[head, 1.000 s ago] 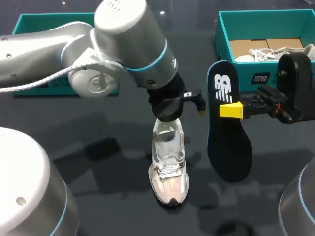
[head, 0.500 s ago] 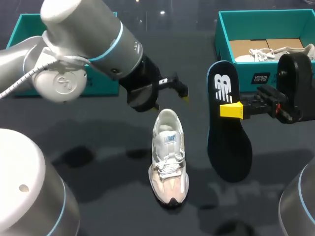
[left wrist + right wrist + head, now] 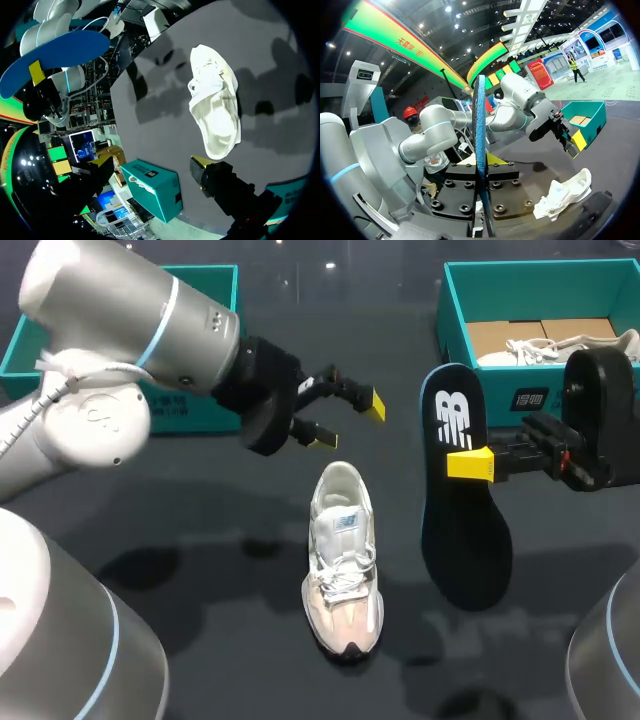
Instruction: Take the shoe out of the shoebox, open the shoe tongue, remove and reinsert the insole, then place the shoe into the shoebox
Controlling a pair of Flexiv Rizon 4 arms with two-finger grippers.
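One insole [image 3: 462,500] is out, clamped at mid-length in my right pincer [image 3: 466,464] just right of the shoe [image 3: 343,560] and parallel to it. My left pincer [image 3: 347,423] hangs spread and empty beyond the shoe's heel, so reinsertion falls to the right.

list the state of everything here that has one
shoe: out of the box, upright on the table, insole removed
insole: clamped in the air, beside the shoe
left end effector: open, empty
right end effector: shut on insole
shoebox: open, second shoe inside
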